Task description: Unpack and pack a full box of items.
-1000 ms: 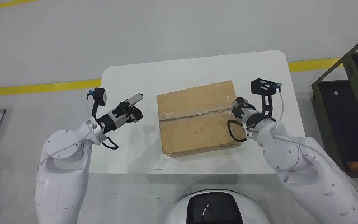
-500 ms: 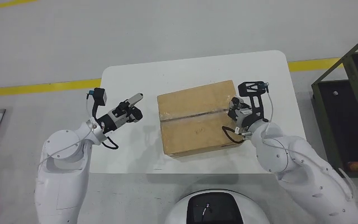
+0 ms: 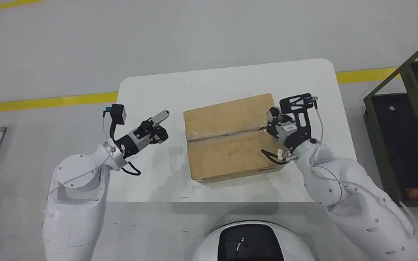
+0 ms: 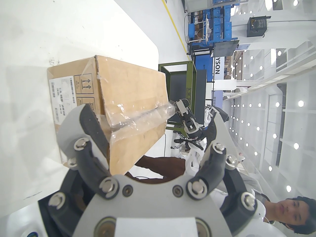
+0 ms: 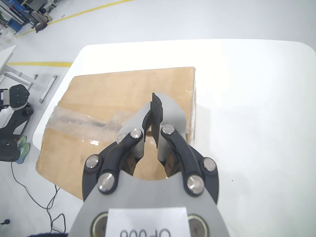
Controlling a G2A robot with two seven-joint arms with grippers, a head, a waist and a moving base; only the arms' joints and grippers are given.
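Note:
A closed brown cardboard box (image 3: 228, 140) lies in the middle of the white table (image 3: 150, 88), its flaps sealed by a clear tape seam (image 3: 219, 135) running lengthwise. My right gripper (image 3: 267, 124) is shut, its fingertips (image 5: 155, 101) pressed together above the seam's end at the box's right edge (image 5: 123, 94). My left gripper (image 3: 160, 125) hovers open a little way off the box's left end. In the left wrist view its fingers (image 4: 90, 122) frame the box's labelled end (image 4: 106, 92), with the right gripper (image 4: 184, 114) showing beyond the box.
A green metal cart (image 3: 392, 107) stands off the table's right side. Bare table surface lies behind the box and to its left. Cables (image 5: 49, 198) trail on the floor near the table's corner.
My right gripper has turned a little, staying at the end of the tape seam by the box's right edge. The left gripper has edged slightly toward the box.

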